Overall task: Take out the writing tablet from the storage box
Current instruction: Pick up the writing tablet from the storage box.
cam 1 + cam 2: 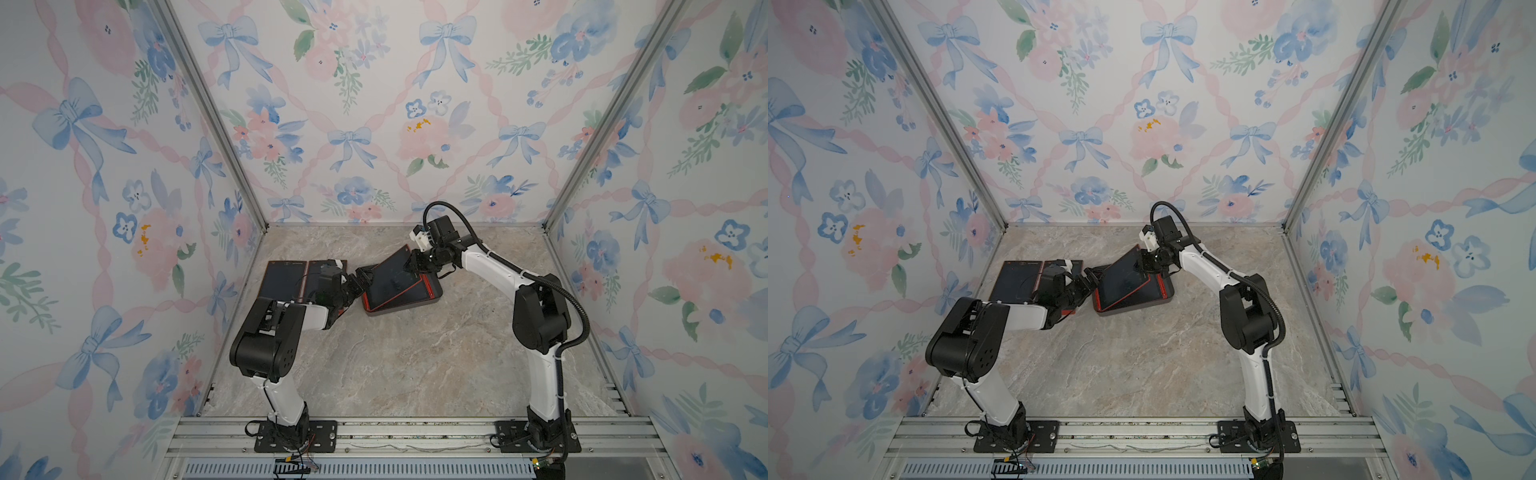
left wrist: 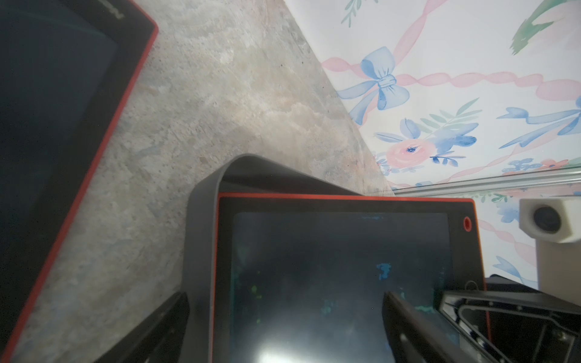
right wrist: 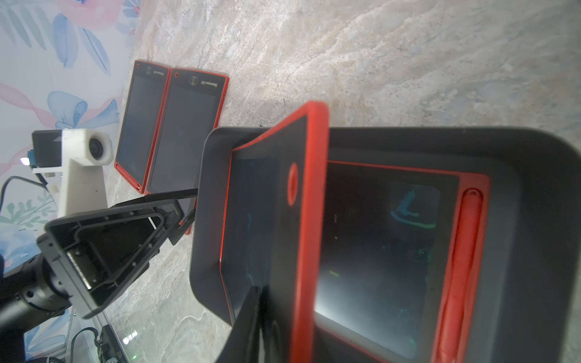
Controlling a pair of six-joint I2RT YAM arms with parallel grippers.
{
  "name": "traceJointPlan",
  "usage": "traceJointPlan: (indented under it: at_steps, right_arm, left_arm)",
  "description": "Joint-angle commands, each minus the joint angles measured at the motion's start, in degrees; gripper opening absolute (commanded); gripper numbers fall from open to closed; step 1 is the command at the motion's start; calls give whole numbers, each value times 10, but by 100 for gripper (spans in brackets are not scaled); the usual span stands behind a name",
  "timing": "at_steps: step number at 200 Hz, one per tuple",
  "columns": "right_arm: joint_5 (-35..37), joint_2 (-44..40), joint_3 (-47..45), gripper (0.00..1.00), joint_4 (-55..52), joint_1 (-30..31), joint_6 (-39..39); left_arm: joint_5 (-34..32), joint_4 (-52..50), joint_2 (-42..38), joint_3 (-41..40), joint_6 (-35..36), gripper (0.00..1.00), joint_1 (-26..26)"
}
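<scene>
- The marble-patterned table runs from the arm bases up to both claws.
- The storage box, a shallow dark grey tray with rounded corners and low walls, sits on the table between the two claws. Its far end lies under the right claw.
- The left claw has its jaws spread wide and grips nothing. Its fingertips sit just beside the box's short outer wall.
- The writing tablet is a flat rectangle with a black face, a red rim and a round red button by one corner. Its dark screen carries faint teal and green smears.
- It is tilted: the end at the right claw is raised above the box, and the opposite end is down inside the box, toward the left claw.
- The right claw is closed on that raised edge. One finger lies across the screen side, and the other is hidden behind the tablet.
- Below the right claw, a second tablet lies flat in the box, with a red stylus in the slot along its edge.
- Beyond the left claw, away from the box, an inner tablet and an outer tablet lie flat on the table, side by side and touching.
- Floral wallpaper rises behind the right claw.
</scene>
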Motion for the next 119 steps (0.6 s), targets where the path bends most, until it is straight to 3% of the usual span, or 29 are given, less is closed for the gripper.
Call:
traceJointPlan:
  at_steps: [1, 39, 119]
  right_arm:
    - [21, -5, -14, 14, -9, -2, -8]
    - [25, -11, -22, 0, -4, -3, -6]
    - [40, -29, -43, 0, 15, -8, 2]
  left_arm:
    - [9, 3, -21, -5, 4, 98, 6]
    - [9, 3, -24, -6, 4, 98, 8]
    - [8, 2, -35, -11, 5, 98, 14]
